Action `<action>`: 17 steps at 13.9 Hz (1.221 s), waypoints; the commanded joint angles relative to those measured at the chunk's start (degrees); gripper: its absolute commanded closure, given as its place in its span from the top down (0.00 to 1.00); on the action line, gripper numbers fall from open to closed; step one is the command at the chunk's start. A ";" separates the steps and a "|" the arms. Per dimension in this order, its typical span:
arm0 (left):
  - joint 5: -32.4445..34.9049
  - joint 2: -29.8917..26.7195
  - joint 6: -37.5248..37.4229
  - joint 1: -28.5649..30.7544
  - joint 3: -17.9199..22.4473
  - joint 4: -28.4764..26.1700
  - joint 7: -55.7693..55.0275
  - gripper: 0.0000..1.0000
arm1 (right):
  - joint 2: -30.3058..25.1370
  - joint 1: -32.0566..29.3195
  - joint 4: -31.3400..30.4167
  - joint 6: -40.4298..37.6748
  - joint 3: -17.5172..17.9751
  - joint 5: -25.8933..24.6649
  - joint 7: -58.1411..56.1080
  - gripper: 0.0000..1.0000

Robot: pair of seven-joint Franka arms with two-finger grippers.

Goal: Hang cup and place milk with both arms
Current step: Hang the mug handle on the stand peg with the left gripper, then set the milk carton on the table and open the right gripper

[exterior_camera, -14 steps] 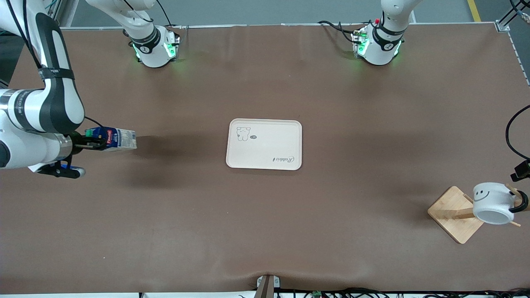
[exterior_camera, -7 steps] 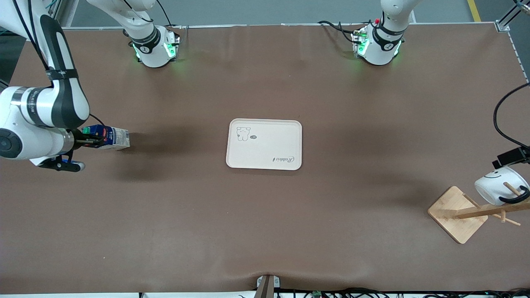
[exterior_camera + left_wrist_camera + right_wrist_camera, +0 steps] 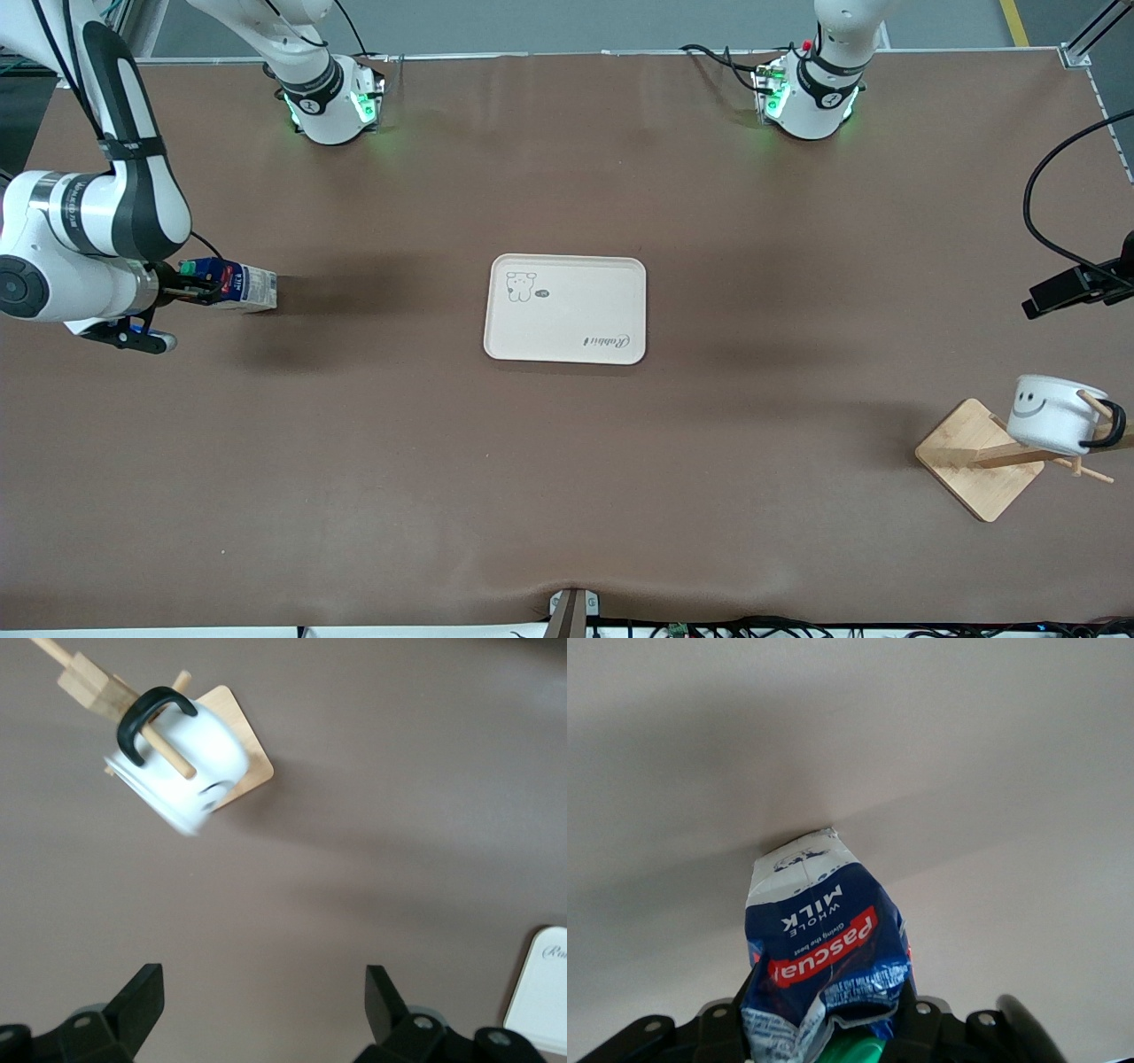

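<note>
Front view: at the middle left of the frame the right pincer (image 3: 190, 291) grips the milk (image 3: 232, 291) by its capped end, the carton lying sideways over the brown surface (image 3: 567, 461), well apart from the pale tray (image 3: 567, 350) at the centre. At the lower right the cup (image 3: 1052, 418) hangs by its black handle on a peg of the wooden rack (image 3: 974, 461). The left pincer (image 3: 1059, 292) shows at the right edge, above the cup in the frame and apart from it.

Left wrist view: the cup (image 3: 182, 757) sits at the upper left with the peg through its handle loop, looking slightly blurred, so it may be swinging. The left pincer (image 3: 264, 1010) is spread wide and empty at the bottom of the frame.

Right wrist view: the milk (image 3: 824, 943) fills the lower centre, its walls creased where the right pincer (image 3: 824, 1028) squeezes it, its pale base pointing at the surface.

Risks, as I judge them: the soft carton could buckle or slip in the grip while being lowered to the surface, and set down tilted it could topple. If the cup does swing, it could ride off the peg.
</note>
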 commanded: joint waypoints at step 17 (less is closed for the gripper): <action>-9.77 -15.92 -8.47 -37.94 34.65 -7.19 1.74 1.00 | 6.16 2.44 40.47 -23.07 1.83 7.16 -2.56 1.00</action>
